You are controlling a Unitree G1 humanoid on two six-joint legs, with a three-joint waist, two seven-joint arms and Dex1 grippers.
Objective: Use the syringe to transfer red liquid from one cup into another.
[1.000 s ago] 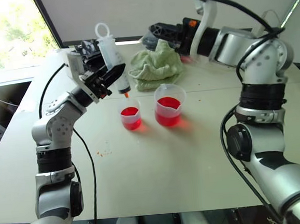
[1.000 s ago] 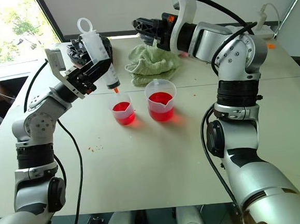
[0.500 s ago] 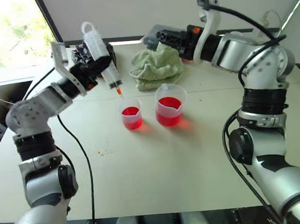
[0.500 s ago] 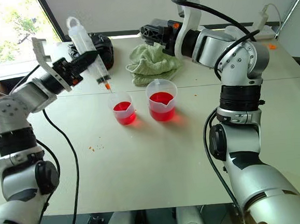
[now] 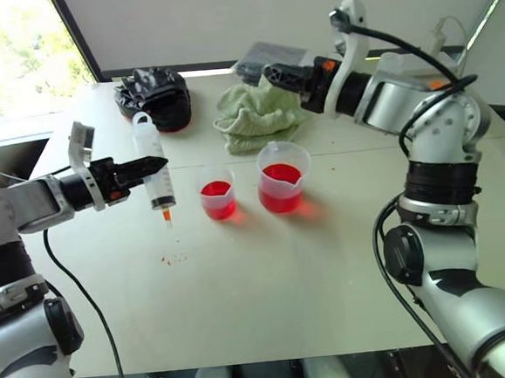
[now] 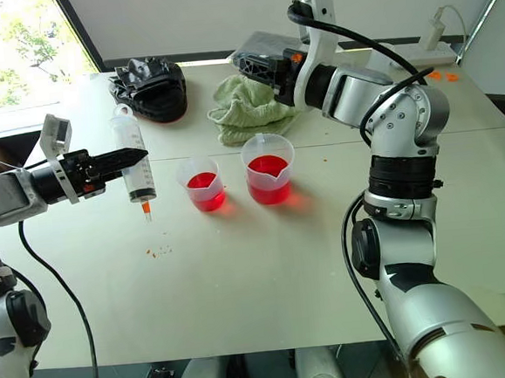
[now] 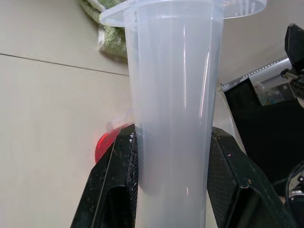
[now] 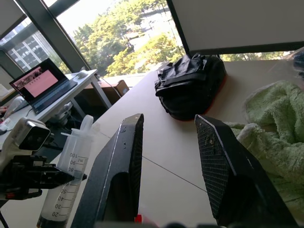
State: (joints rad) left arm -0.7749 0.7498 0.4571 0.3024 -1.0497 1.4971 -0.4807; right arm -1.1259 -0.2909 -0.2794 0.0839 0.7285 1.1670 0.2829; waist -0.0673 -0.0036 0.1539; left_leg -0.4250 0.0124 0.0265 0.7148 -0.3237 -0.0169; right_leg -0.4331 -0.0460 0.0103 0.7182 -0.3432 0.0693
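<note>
The left gripper clamps the syringe upright, tip down to limit drips, while the right gripper hangs released.

Pale beige bench w/ a seam running across it. Near the middle, two clear cups side by side, both holding red liquid: smaller cup at left, larger cup at right. Behind them a crumpled green towel; black bag at back left. Small orange specks in front.
</note>
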